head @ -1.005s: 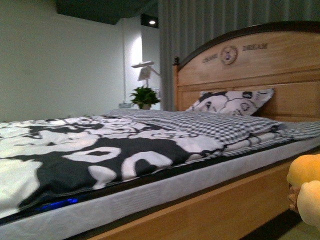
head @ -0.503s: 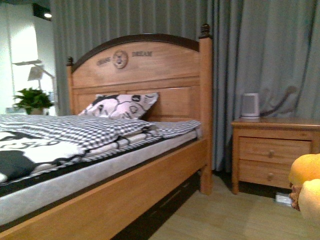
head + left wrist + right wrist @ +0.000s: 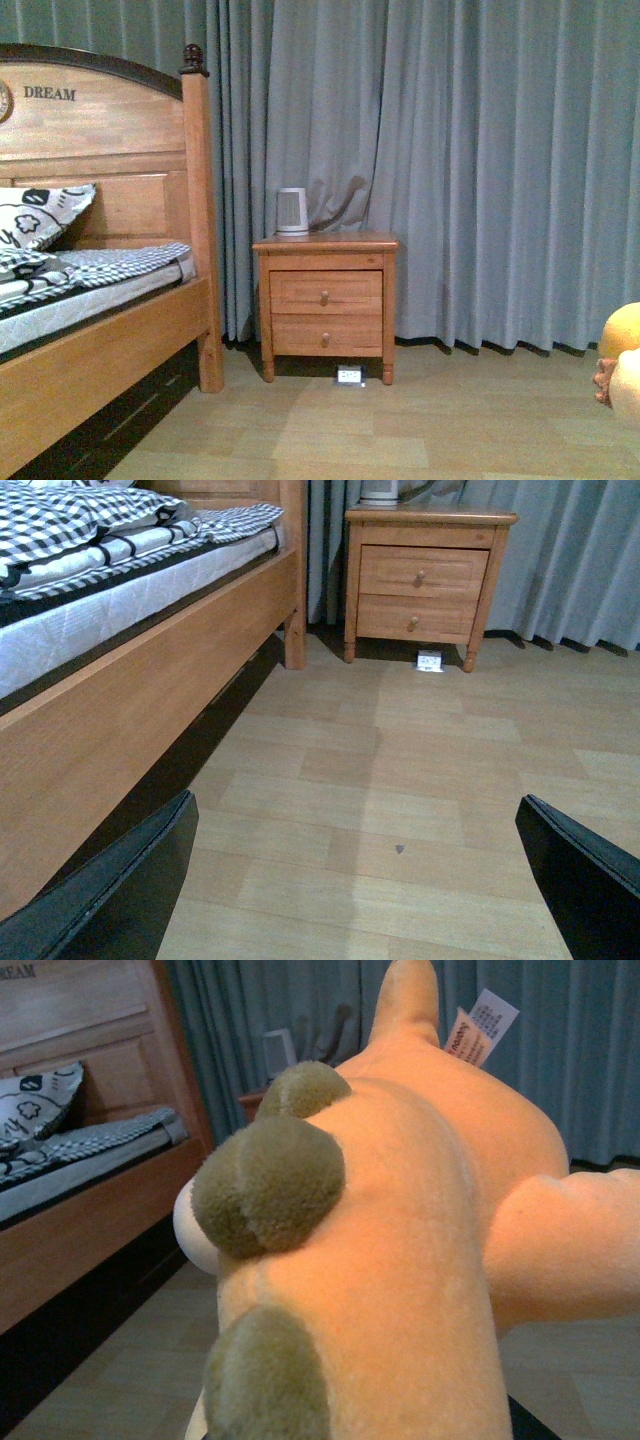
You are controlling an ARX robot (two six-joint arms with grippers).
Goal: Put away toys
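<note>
Grey-blue curtains (image 3: 480,150) and a wooden two-drawer nightstand (image 3: 325,300) stand well ahead of the wide, empty left pincer (image 3: 355,815). The right pincer, jaws hidden, seemingly clamps the orange-yellow soft plush animal (image 3: 400,1210). A shallow hold could drop it.

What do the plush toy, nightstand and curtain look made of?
Plush toy: soft short-pile orange fabric with fuzzy olive patches and a sewn-in tag.
Nightstand: probably varnished wood, orange-brown with a slight sheen.
Curtain: matte grey-blue cloth hanging in folds.
</note>
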